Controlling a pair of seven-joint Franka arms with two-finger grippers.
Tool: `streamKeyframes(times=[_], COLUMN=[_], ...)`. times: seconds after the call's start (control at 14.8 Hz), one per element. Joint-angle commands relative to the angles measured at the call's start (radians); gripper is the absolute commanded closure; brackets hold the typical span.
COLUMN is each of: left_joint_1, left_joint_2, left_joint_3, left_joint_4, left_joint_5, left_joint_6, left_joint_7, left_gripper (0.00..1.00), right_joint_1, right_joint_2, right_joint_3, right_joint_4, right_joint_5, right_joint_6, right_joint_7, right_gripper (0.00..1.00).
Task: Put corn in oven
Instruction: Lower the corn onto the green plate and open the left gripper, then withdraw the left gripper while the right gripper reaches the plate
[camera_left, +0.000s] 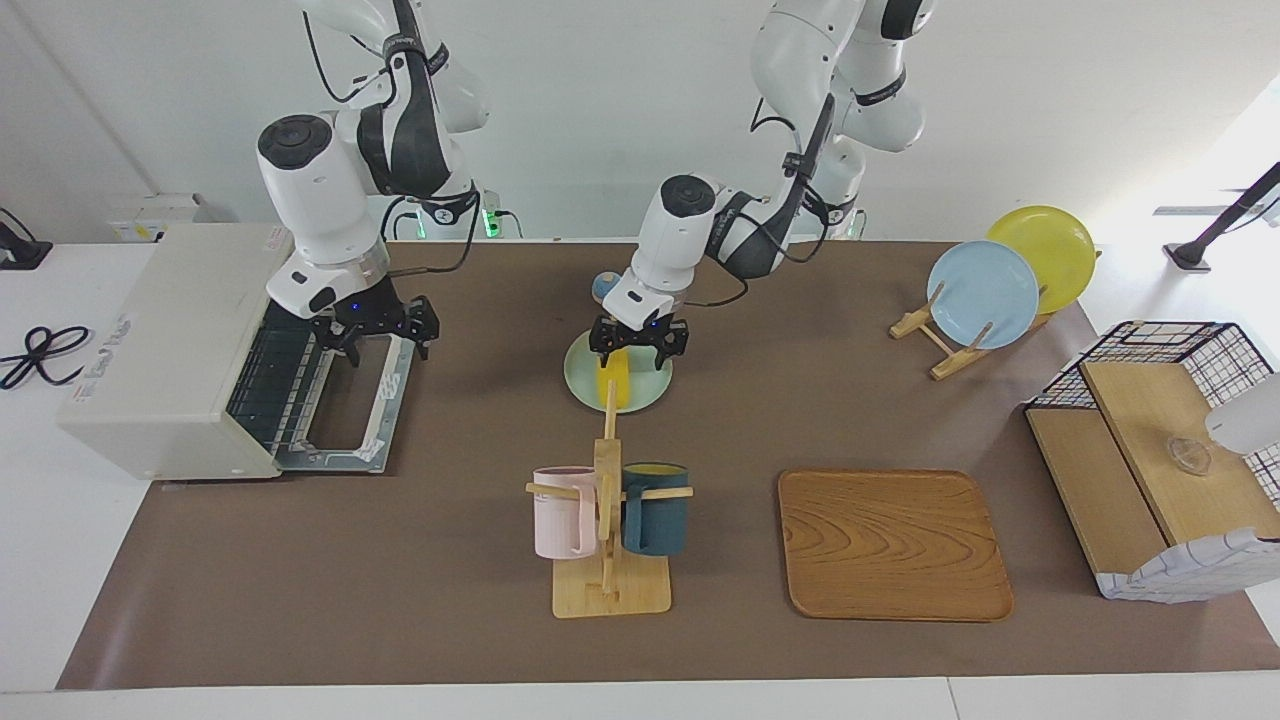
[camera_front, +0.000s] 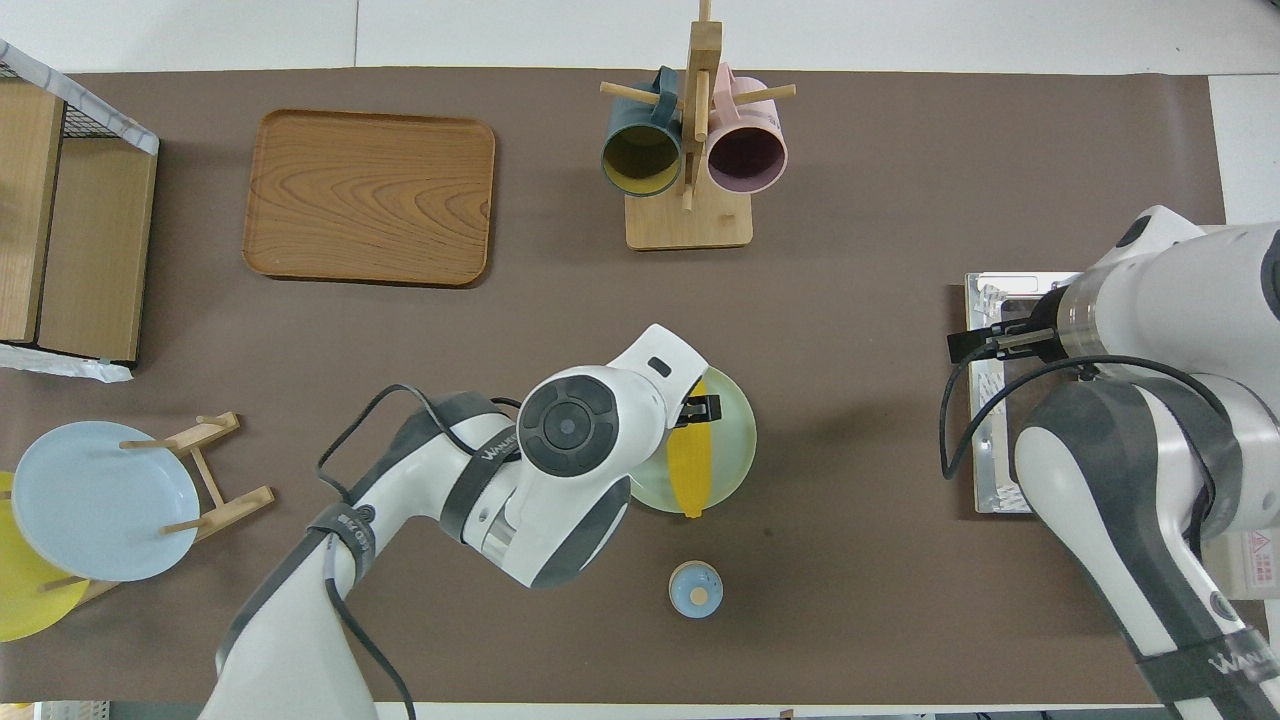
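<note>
The corn (camera_left: 610, 381) lay on a pale green plate (camera_left: 650, 389) mid-bench, ungrasped. The left end effector (camera_left: 640, 345) hung spread just over it; the right end effector (camera_left: 378, 328), also spread, hung over the oven's (camera_left: 170, 345) lowered door (camera_left: 355, 420). Judged step: release. Next, the left end effector would need to withdraw and the right one to come to the cob.

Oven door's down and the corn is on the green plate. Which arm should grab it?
Right, probably. The left gripper is open and has just let go of the corn on the green plate. The right gripper is open too, up over the oven door, with nothing in it.
</note>
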Motion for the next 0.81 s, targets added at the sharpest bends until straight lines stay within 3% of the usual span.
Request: streamKeyframes(times=[0.0, 0.14, 0.27, 0.47, 0.74], left_joint_1=[0.104, 0.173, 0.259, 0.401, 0.529], left_joint_2=[-0.120, -0.159, -0.230, -0.314, -0.336], left_joint_3=[-0.001, 0.001, 0.001, 0.002, 0.002], left_joint_4=[0.034, 0.094, 0.103, 0.111, 0.203], left_joint_5=[-0.004, -0.004, -0.004, -0.002, 0.115], left_joint_6=[-0.210, -0.333, -0.437, -0.580, -0.697], left_joint_7=[0.062, 0.066, 0.081, 0.257, 0.401], left_gripper=[0.00, 0.00, 0.00, 0.00, 0.00], right_joint_1=[0.007, 0.025, 0.117, 0.305, 0.523], right_joint_2=[-0.017, -0.005, 0.018, 0.168, 0.338], right_joint_3=[-0.008, -0.005, 0.002, 0.002, 0.002], right_joint_4=[0.061, 0.110, 0.154, 0.356, 0.492], right_joint_5=[0.013, 0.021, 0.004, -0.063, -0.146], right_joint_6=[-0.126, -0.182, -0.198, -0.304, -0.274], right_joint_7=[-0.002, 0.037, 0.127, 0.408, 0.660], right_gripper=[0.00, 0.00, 0.00, 0.00, 0.00])
